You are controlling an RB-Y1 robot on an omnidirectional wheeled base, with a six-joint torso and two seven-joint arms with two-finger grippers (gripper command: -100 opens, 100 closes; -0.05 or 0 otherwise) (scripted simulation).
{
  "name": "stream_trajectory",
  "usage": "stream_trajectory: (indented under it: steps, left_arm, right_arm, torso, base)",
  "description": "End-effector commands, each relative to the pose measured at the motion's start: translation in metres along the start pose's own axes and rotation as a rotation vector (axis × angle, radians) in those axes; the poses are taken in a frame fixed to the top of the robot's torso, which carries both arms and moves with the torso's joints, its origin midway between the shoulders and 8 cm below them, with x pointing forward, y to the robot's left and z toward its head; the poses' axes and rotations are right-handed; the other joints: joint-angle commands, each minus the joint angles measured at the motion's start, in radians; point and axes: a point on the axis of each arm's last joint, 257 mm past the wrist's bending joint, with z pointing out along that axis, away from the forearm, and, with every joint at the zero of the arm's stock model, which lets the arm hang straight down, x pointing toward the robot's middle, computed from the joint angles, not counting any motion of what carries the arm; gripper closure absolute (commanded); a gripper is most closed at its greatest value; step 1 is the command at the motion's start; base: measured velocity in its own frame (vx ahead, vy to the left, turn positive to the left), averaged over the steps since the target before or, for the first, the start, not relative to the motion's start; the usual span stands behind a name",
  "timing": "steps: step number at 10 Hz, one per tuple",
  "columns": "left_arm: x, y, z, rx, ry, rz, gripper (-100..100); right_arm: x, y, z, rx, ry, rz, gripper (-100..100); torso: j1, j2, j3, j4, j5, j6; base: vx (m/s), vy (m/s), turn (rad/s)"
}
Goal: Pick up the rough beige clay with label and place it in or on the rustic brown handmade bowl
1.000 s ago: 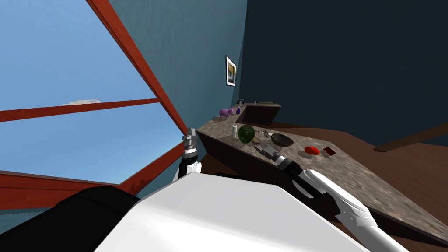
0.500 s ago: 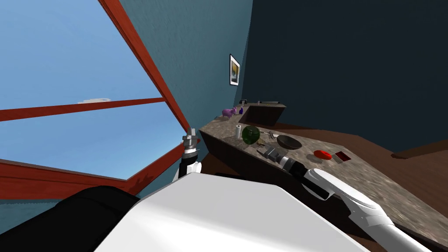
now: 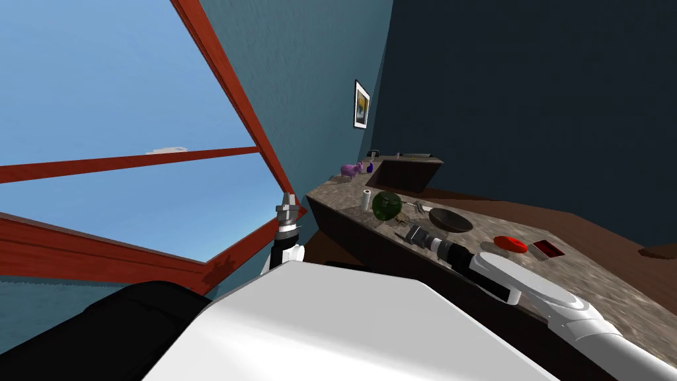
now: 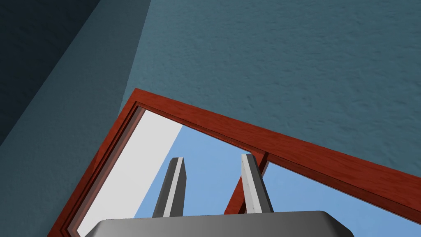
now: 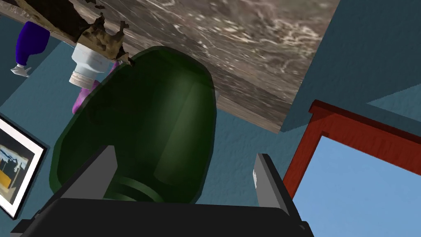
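From the head, the right gripper (image 3: 404, 231) sits over the counter (image 3: 340, 193), near side of the green jar (image 3: 387, 205), with the dark bowl (image 3: 451, 219) just right (left gripper (image 3: 286, 202) up by the window (image 3: 99, 99)). Left wrist: fingers narrowly parted, empty. Right wrist: fingers spread wide before the jar, ragged tan clay (image 5: 102, 37) on the counter just beside the jar's base.

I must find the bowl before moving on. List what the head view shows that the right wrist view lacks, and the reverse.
Head view adds: the dark bowl, a red disc and a dark red card on the stone counter. Right wrist view adds: a ragged brown lump against the white container, and the right arm's jaws open. Both: the green jar, the container, the counter, the blue bottle, the framed picture.
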Motion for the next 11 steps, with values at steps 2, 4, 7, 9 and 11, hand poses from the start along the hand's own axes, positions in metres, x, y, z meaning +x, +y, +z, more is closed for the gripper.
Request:
stream_trajectory:
  steps: [2, 4, 7, 9, 11]
  left_arm:
    - [0.0, 0.0, 0.0, 0.0, 0.0, 0.0, 0]
    - [0.0, 0.0, 0.0, 0.0, 0.0, 0.0, 0]
    - [0.0, 0.0, 0.0, 0.0, 0.0, 0.0, 0]
    - [0.0, 0.0, 0.0, 0.0, 0.0, 0.0, 0]
    - [0.0, 0.0, 0.0, 0.0, 0.0, 0.0, 0]
  right_arm:
    - [0.017, -0.009, -0.009, -0.019, 0.063, -0.079, -100]
    - [0.045, -0.021, -0.022, -0.047, 0.155, -0.185, -100]
    - [0.071, -0.039, -0.041, -0.078, 0.252, -0.293, -100]
    - [0.082, -0.049, -0.052, -0.093, 0.298, -0.342, -100]
    - [0.101, -0.065, -0.07, -0.119, 0.376, -0.418, -100]
  torso:
    - [0.0, 0.0, 0.0, 0.0, 0.0, -0.001]
    - [0.0, 0.0, 0.0, 0.0, 0.0, 0.0]
    - [-0.001, 0.0, 0.0, 0.0, 0.0, 0.0]
    - [0.0, 0.0, 0.0, 0.0, 0.0, 0.0]
    - [-0.001, 0.0, 0.0, 0.0, 0.0, 0.0]
  base:
    - [0.011, 0.026, 0.093]
    - [0.012, 0.031, 0.143]
    - [0.006, 0.022, 0.116]
    - [0.011, 0.02, 0.095]
    - [0.011, 0.012, 0.116]
